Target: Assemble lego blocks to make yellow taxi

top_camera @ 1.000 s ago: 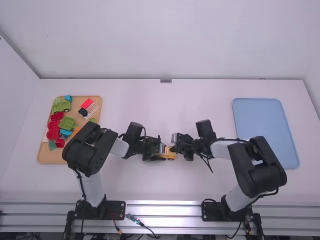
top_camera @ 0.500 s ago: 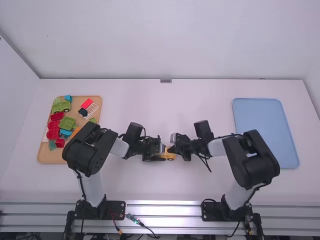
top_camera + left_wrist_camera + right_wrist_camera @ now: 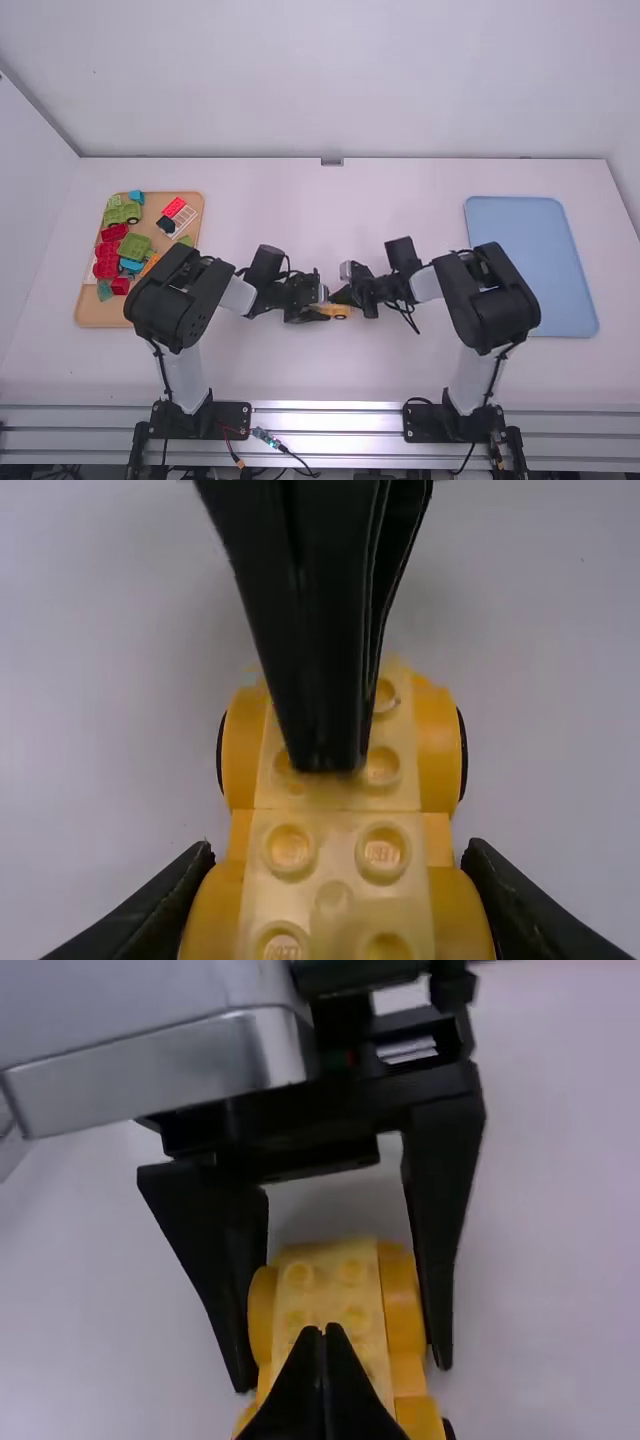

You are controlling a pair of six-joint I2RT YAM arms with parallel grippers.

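While the left gripper holds the yellow car base by its sides, between the two arms, the right gripper has its fingers together over the studs (touching or not, I can't tell). Loose blocks sit in the tan tray.

No readable text anywhere
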